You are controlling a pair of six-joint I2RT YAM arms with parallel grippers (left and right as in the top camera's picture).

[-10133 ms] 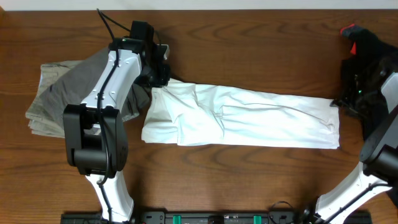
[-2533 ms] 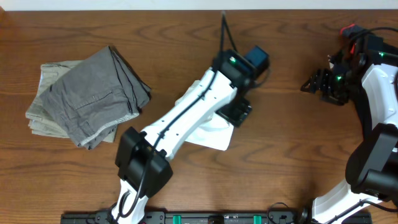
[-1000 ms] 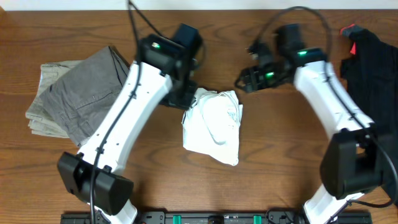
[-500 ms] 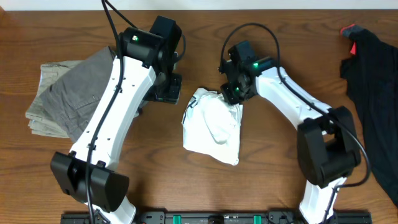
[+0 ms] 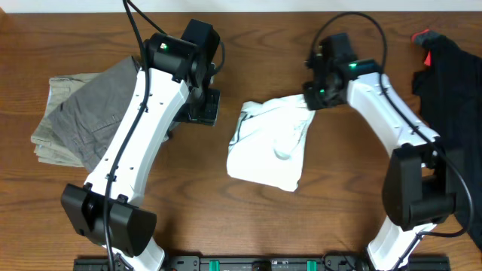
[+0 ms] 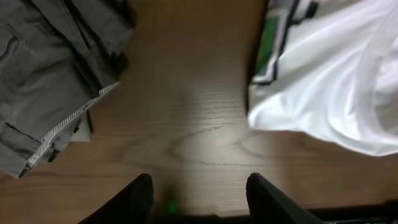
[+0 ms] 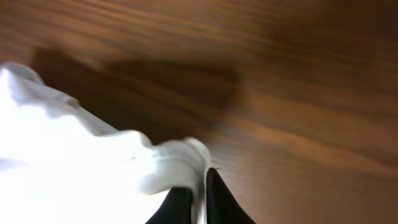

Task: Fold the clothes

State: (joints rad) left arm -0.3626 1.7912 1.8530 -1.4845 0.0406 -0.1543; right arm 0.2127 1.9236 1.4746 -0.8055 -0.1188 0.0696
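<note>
Overhead view. White fabric T-shirt [image 5: 267,143], folded into a rumpled bundle, lay at centre frame on the brown wood-grain surface [image 5: 354,211]. Its upper right corner was drawn out toward the right gripper [image 5: 312,98].

Right wrist view, blurred: the two dark fingers of the right gripper [image 7: 198,202] were pressed nearly together at bottom centre, with a fold of the white cloth [image 7: 74,162] pinched between them. Gripper clamped on the shirt's edge.

Left gripper [image 5: 203,105] sat just left of the shirt in the upper centre of the overhead view, apart from it. Left wrist view: the gripper [image 6: 202,202] had its fingers spread at the bottom edge, nothing between them, over bare wood. Shirt [image 6: 336,74] was at upper right of that view, a small green-and-black neck label [image 6: 270,43] showing at its near edge.

Grey-khaki folded trousers [image 5: 83,120] lay at left of the overhead frame, well apart from the shirt, partly under the left arm. In the left wrist view they [image 6: 50,68] filled the upper left.

Black crumpled garment [image 5: 452,83] lay at the right edge.
</note>
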